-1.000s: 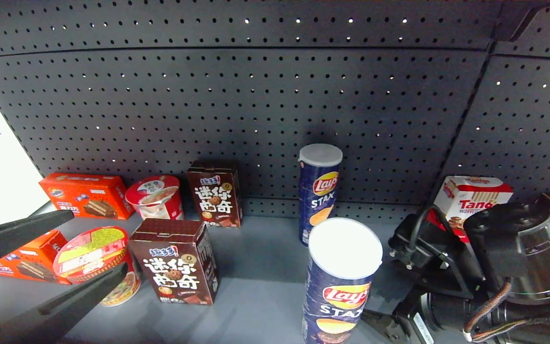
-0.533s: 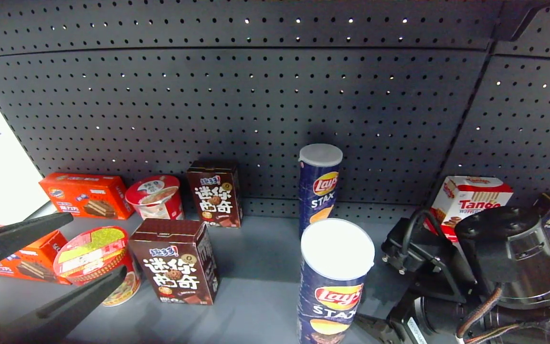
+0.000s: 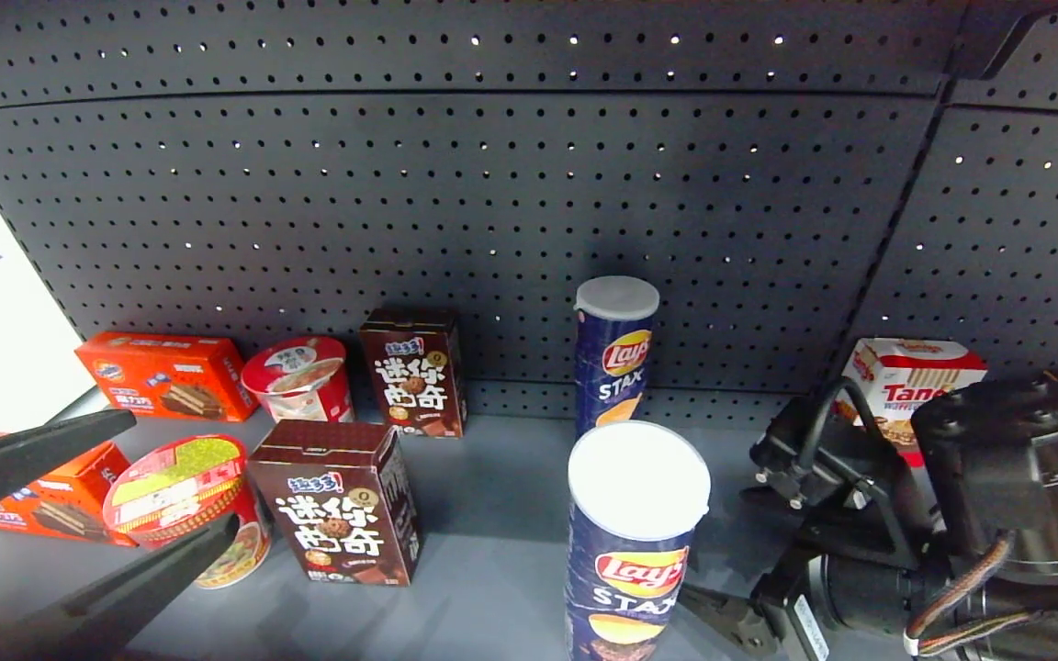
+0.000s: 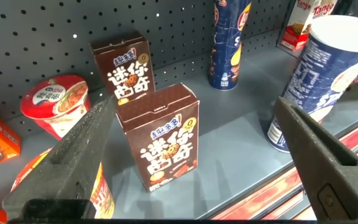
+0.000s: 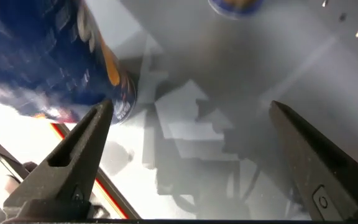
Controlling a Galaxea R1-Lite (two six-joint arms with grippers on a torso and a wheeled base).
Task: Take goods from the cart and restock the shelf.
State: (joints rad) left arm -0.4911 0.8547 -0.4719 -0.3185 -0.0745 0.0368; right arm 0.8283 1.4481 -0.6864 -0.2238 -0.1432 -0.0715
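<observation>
Your near crisp tube (image 3: 637, 542) stands upright on the shelf (image 3: 492, 551), straight in front of the rear crisp tube (image 3: 614, 363). The right gripper (image 5: 189, 109) sits just beside the near tube with its jaws apart and the tube outside them, so I judge the placing step all but done. The left gripper (image 3: 182, 470), well to the near tube's left beyond the brown cookie box (image 3: 336, 500), has its jaws apart on nothing; next, draw your right arm back without brushing the near tube, then fetch another item
</observation>
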